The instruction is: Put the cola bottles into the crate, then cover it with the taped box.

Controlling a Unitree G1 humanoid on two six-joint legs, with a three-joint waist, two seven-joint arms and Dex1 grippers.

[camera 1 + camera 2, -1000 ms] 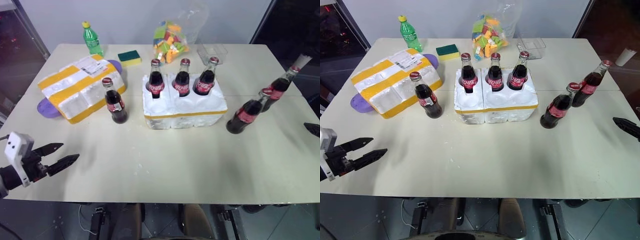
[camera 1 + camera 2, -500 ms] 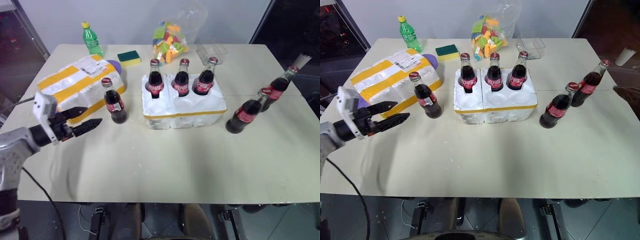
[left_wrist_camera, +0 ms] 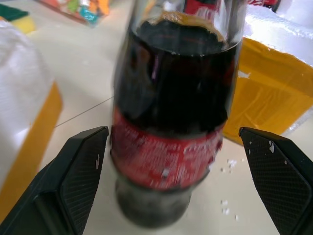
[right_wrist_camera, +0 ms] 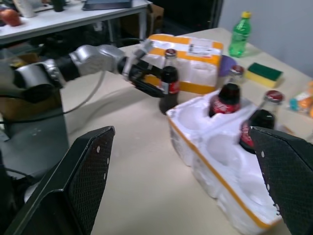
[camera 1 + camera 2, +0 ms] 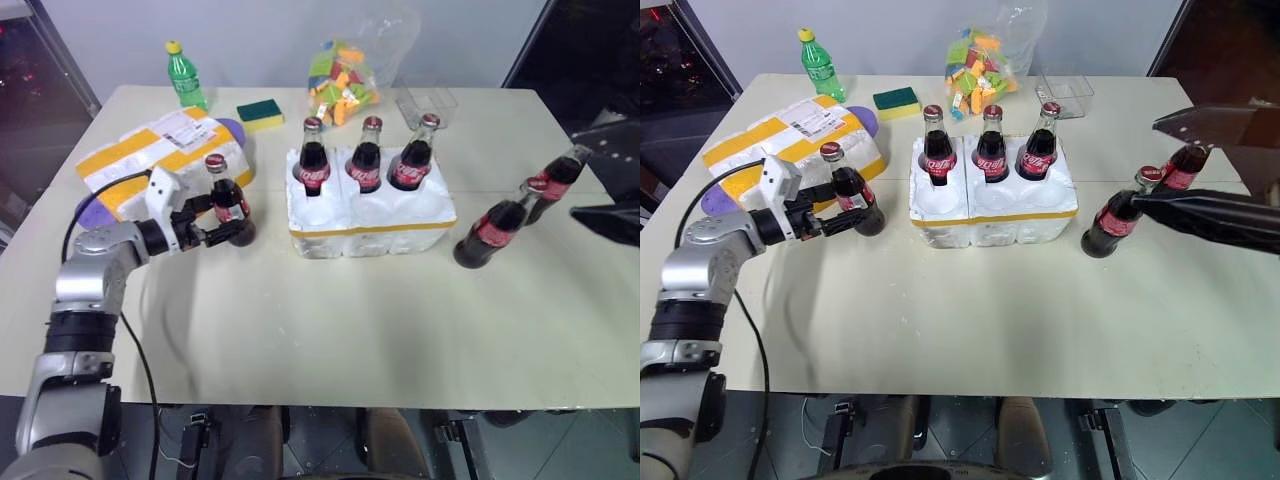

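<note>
My left tool sits open around the lone dark glass cola bottle; right tool open too.

Left gripper reaches forward with fingers spread wide; right gripper likewise gapes, raised.

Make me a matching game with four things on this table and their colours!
Things:
1. sponge
2. plastic bottle
3. taped box
4. cola bottle between the left gripper's open fingers

Colours:
A. white with yellow stripes
B. dark with red label
C. green with yellow cap
D. yellow with green top

Pairs: 1-D, 2-C, 3-A, 4-B
</note>
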